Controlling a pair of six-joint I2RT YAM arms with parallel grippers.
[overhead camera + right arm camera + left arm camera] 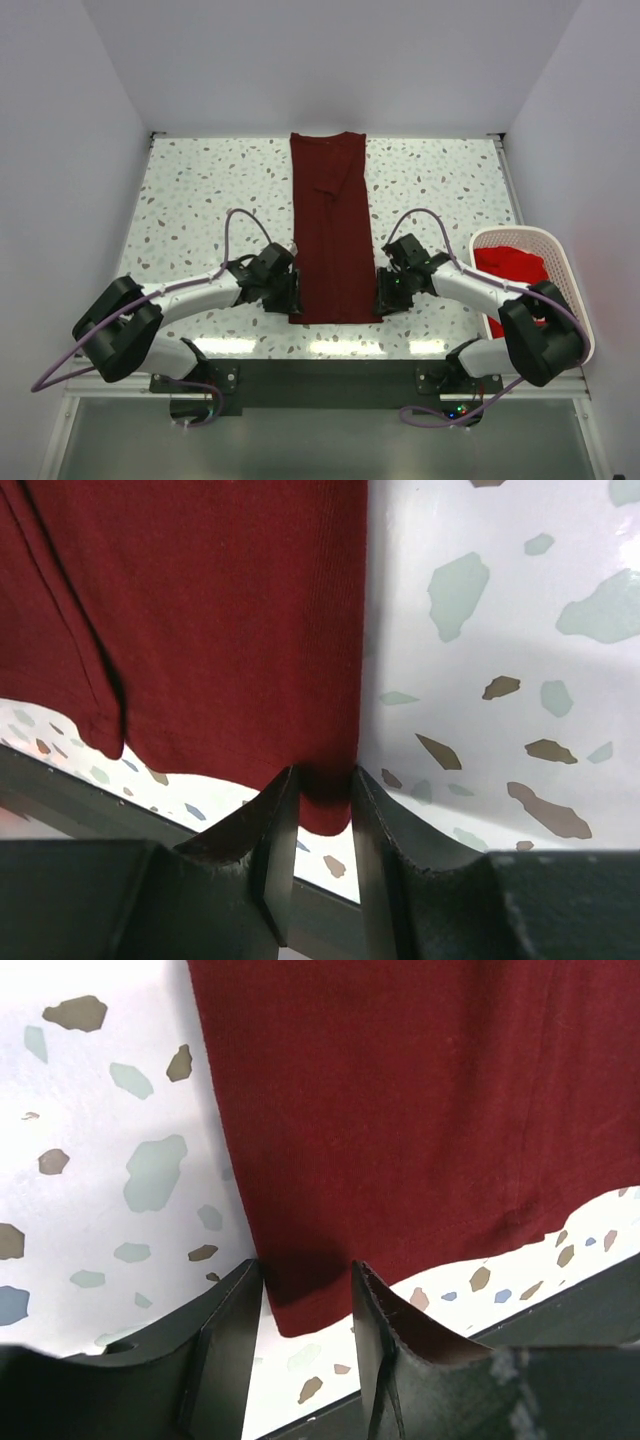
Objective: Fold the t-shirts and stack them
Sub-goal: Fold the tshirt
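Wrist views show us the shirt (420, 1110) flat on the table (100, 1180), left gripper (307, 1272) part-open astride one near corner, right gripper (323, 778) narrow round the other, pinch unclear, ready for folding.

maroon t-shirt (330, 230): matt cloth, fine knit
tabletop (200, 190): smooth, glossy, white w/ speckles
basket (563, 252): white plastic mesh
left gripper (306, 1272): blk matt plastic, rough edges

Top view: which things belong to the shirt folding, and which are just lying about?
Job:
maroon shirt
red shirts in the basket
left pincer
right pincer
speckled table

Lying about:
white basket
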